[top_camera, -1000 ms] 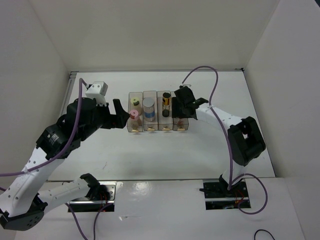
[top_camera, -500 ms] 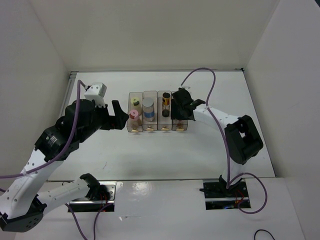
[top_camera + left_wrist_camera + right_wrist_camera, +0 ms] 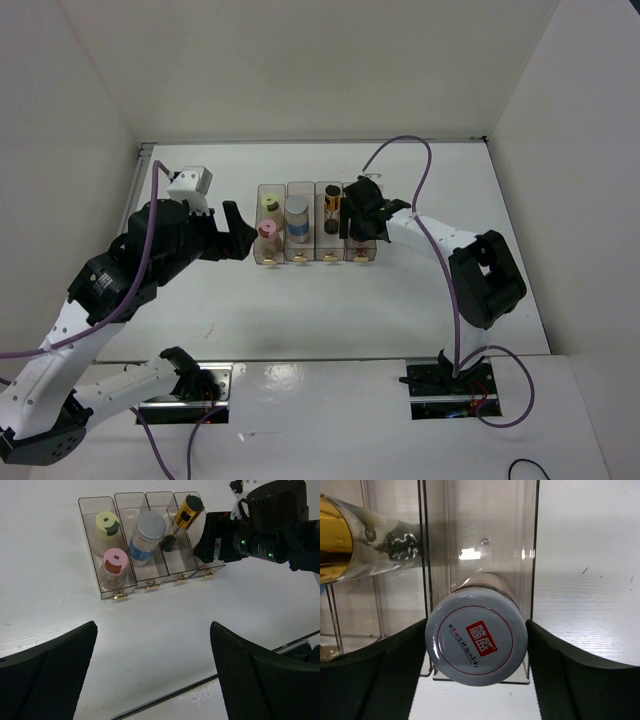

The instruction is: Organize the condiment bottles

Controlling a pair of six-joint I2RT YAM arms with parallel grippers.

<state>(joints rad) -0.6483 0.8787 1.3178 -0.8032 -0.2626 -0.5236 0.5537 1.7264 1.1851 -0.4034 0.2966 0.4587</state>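
Several clear bins (image 3: 315, 258) stand in a row. The cream bottle with the yellow-green cap (image 3: 107, 522) and the pink-capped bottle (image 3: 115, 562) share the leftmost bin. The wide blue-label bottle (image 3: 149, 530) fills the second, and the dark gold-capped bottle (image 3: 187, 510) leans in the third. In the right wrist view the white bottle (image 3: 476, 637) stands upright in the rightmost bin (image 3: 530, 555). My right gripper (image 3: 476, 625) straddles its lid, with the pads close beside it and slightly loosened. My left gripper (image 3: 152, 625) hovers wide open and empty, left of the bins.
Small brass pulls (image 3: 118, 596) line the bins' near ends. White walls enclose the table on three sides. The right arm's purple cable (image 3: 400, 140) arcs above the table behind the bins.
The right gripper lowered over the rightmost bin and its jaws eased apart around the white bottle's lid. The left arm shifted only slightly.
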